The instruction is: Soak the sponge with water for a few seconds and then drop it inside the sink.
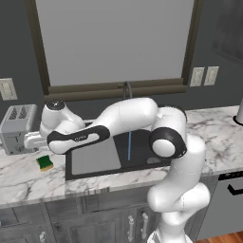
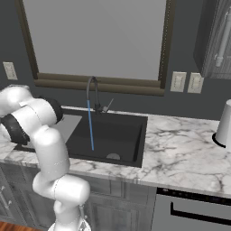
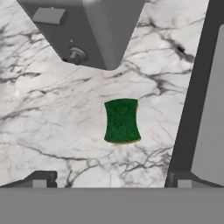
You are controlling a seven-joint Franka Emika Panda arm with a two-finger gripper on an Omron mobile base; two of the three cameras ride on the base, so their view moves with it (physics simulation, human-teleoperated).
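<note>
White marble countertop carries the sponge, green side up, between the toaster and the sink. Directly above it hangs the gripper with jaws wide and empty, probably aligned for a grasp, while water runs into the basin.

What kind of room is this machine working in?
A kitchen, rendered by computer. A dark sink with a running faucet is set into a marble counter, a toaster stands near a sponge, with cabinets below.

Toaster on marble countertop, below window; wall outlets right of window; white appliance far right of countertop.
</note>
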